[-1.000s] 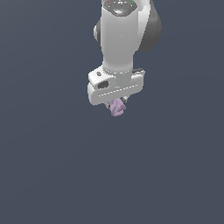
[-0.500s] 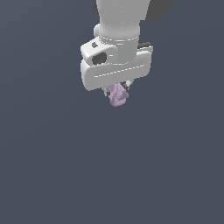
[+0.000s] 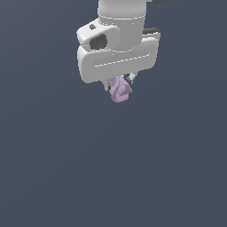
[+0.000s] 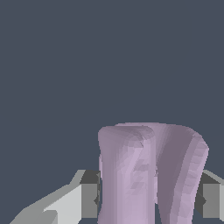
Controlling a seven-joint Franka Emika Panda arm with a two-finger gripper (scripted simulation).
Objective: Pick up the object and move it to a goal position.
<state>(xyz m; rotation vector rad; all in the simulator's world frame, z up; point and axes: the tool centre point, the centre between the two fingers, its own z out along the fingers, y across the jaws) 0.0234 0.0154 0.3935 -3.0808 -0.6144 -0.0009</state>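
Hand (image 3: pixel 119 86) grips the lilac object (image 3: pixel 119 90) between its two fingers (image 4: pixel 89 199), closed against both its sides, above the grey surface (image 3: pixel 66 168).

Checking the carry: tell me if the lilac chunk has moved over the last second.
Yes. Clamped in the hand, the chunk appears larger in the exterior view, so it seems nearer the camera. No fixed landmark shows on the plain backdrop.
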